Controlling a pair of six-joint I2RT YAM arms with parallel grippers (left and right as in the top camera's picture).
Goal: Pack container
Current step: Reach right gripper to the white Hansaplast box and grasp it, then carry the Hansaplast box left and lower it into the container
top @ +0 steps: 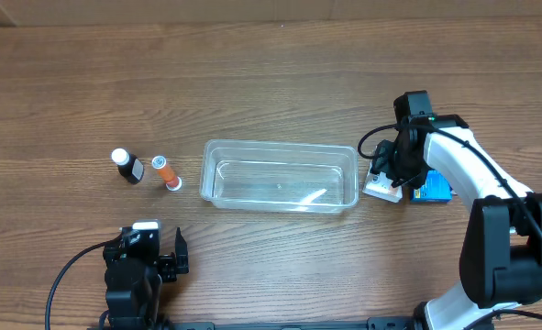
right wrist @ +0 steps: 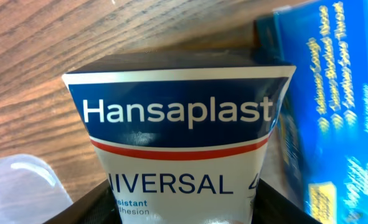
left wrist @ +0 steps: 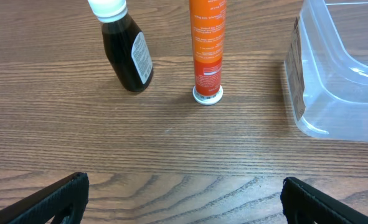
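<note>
Container (top: 252,179) sitting empty at centre of table (top: 69,82). Right gripper (top: 392,170) pinching plaster box (right wrist: 177,112) just beside container's right end, blue box (top: 432,189) lying next to it. Left gripper (left wrist: 184,190) idling, spread wide. Step, as I read it: first pick. Next: lifting box over rim, releasing inside.

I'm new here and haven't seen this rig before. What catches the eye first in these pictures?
The Hansaplast box fills the right wrist view, gripped by the right gripper, with a blue box beside it. In the middle of the table lies the clear container, empty, with a dark bottle and an orange tube standing to its left.
</note>
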